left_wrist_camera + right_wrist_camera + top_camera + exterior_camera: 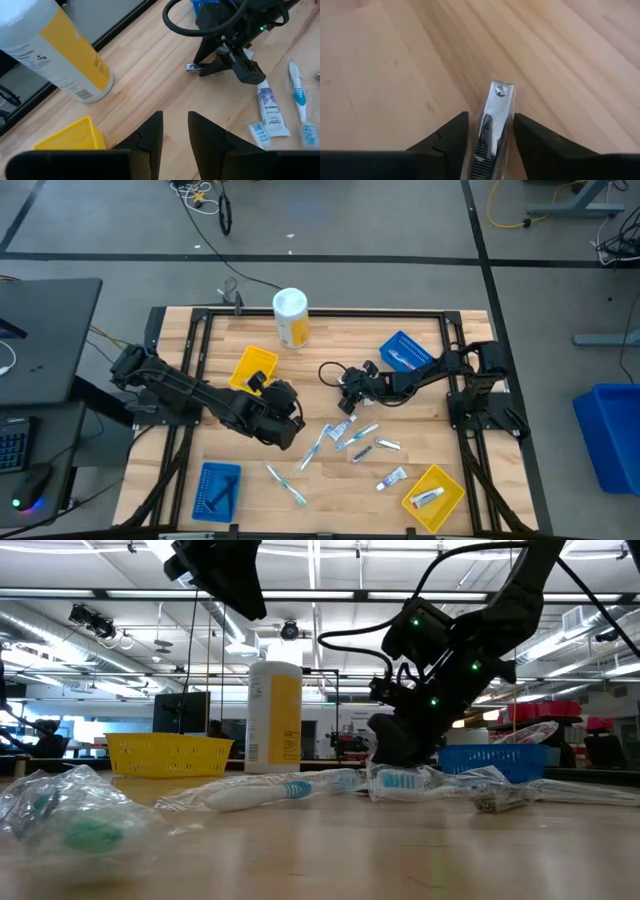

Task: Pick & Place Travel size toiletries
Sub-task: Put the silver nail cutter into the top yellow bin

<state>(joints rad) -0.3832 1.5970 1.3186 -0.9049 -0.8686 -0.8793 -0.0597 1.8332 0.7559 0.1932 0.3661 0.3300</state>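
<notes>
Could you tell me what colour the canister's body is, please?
The canister is white with a yellow label; the left wrist view shows it best.

The canister (291,317) stands at the table's (330,350) far edge, near the middle. 1 yellow tray (253,369) lies in front of it to the left, beside the left gripper (290,423). 1 blue tray (405,351) sits far right, behind the right gripper (349,402), which straddles a nail clipper (492,122) on the table. Toothbrushes (314,448) and toothpaste tubes (344,428) lie scattered just in front of it. A second blue tray (216,490) lies near left; a second yellow tray (435,497), near right, holds 1 tube (427,497).
</notes>
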